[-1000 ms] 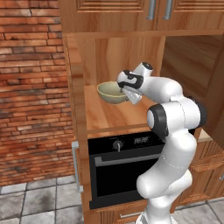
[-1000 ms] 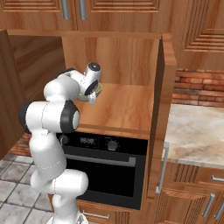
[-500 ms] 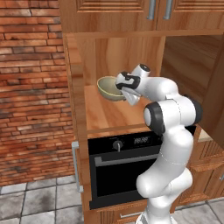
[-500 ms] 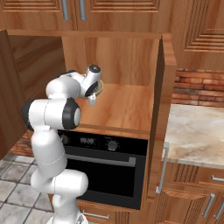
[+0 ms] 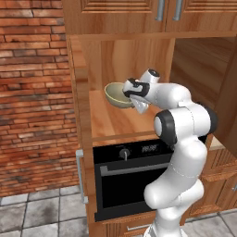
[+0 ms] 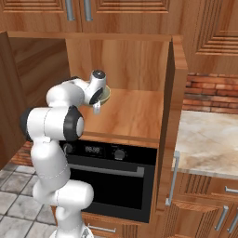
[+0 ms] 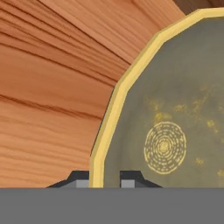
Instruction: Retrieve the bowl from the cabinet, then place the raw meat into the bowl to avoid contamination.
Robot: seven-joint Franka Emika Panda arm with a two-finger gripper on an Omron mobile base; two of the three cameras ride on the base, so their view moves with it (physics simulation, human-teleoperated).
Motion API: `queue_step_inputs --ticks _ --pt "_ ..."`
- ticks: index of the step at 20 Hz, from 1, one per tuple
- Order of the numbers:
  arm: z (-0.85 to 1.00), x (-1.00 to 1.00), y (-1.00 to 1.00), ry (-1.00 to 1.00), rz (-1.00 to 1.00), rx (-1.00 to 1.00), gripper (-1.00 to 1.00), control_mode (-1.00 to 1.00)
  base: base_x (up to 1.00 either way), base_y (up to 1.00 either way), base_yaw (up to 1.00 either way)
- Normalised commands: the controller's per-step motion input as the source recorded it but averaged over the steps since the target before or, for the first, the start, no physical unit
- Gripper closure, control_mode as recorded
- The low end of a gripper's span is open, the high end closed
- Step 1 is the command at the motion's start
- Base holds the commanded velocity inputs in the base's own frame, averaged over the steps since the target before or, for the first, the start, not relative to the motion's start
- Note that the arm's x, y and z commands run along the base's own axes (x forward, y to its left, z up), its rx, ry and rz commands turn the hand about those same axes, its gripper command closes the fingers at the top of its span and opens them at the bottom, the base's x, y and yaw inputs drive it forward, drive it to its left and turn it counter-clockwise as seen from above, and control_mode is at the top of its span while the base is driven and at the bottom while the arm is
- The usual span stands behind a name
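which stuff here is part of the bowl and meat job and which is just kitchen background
Part of the job:
- bowl, lifted off the shelf, its rim between the claw tips
- cabinet, open, where the bowl was kept

Just around:
- oven under the shelf
- brick wall
- stone counter
- floor tiles

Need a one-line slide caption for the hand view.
Gripper pinches the bowl by its yellow rim above the cabinet shelf.

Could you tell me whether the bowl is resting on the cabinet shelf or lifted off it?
Lifted: the bowl hangs tilted above the shelf, its rim pinched in the gripper.
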Motion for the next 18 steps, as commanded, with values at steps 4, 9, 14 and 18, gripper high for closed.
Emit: queue_step_inputs --ticks 4,9,14,18 --pt "0.01 -0.47 0.01 0.0 -0.13 0.0 1.0 -1.0 0.0 0.0 0.0" --pt "0.01 -0.65 0.01 -0.03 -0.15 0.0 1.0 -1.0 0.0 0.0 0.0" --pt "0.07 -0.68 0.0 -0.04 -0.15 0.0 1.0 -1.0 0.0 0.0 0.0" --pt "0.2 -0.53 -0.01 0.0 -0.14 0.0 1.0 -1.0 0.0 0.0 0.0"
